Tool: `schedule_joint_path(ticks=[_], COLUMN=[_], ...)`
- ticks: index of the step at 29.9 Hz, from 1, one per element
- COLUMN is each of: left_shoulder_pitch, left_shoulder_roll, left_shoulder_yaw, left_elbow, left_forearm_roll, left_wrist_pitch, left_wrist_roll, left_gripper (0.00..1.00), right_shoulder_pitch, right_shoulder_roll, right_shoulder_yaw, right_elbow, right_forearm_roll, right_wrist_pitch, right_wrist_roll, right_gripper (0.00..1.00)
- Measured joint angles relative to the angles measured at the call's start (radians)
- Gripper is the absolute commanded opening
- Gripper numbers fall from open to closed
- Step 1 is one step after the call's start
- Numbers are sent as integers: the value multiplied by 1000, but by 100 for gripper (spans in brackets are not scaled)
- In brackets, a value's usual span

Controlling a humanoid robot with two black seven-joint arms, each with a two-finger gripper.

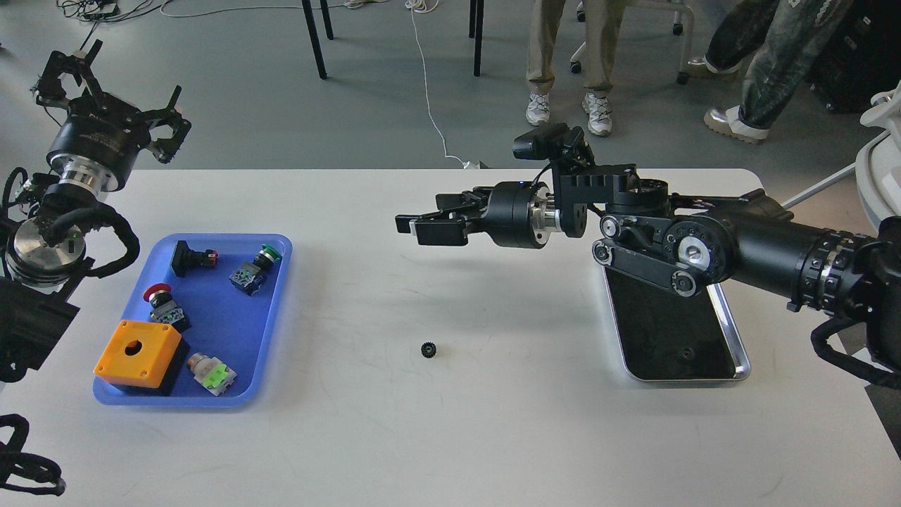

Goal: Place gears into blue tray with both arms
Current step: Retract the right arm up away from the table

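Gear (429, 348): small black toothed wheel, lying flat on the bare white desk (436, 436), roughly midway between the two trays, well apart from both. Open desk on every side of it.

Second gear (682, 354): small, dark, hard to make out, lying inside the silver metal tray (732, 331) near its front end. This tray has a dark inside and sits right of centre, its far end hidden under the right arm.

Blue tray (278, 310): rectangular, rounded corners, raised rim, on the left part of the desk, near the left edge. It holds no gear. Contents: orange box (138, 353) with a round hole at the front left corner; red-capped push-button (161, 299) just behind it; green-capped push-button (256, 267) towards the right rim; black switch part (191, 258) at the back; a pale part with green insert (211, 373) at the front.

Right gripper (422, 228): raised above the desk, pointing left, behind and above the loose gear, holding nothing. Jaws spread wide; the gap is seen side-on.

Left gripper (105, 84): held high beyond the desk's back left corner, behind the blue tray. Jaws spread wide, empty.

Clear room: broad bare desk in front of both trays and along the front edge.
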Motion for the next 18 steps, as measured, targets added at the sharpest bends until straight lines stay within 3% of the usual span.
schedule_joint_path(ticks=[8,18], left_shoulder_pitch=[-17,-27], left_shoulder_roll=[11,35], left_shoulder_yaw=[42,48], left_elbow=[-8,-111], left_forearm_roll=[37,256], left_wrist_pitch=[0,0], left_wrist_roll=[2,-10], left_gripper=[98,98], right_shoulder_pitch=[-28,-53], right_shoulder_roll=[-116,-215], right_shoulder_yaw=[154,224], right_elbow=[-1,-6], right_forearm_roll=[203,485], right_wrist_pitch=[7,4], right_wrist_roll=[0,0], right_gripper=[97,97])
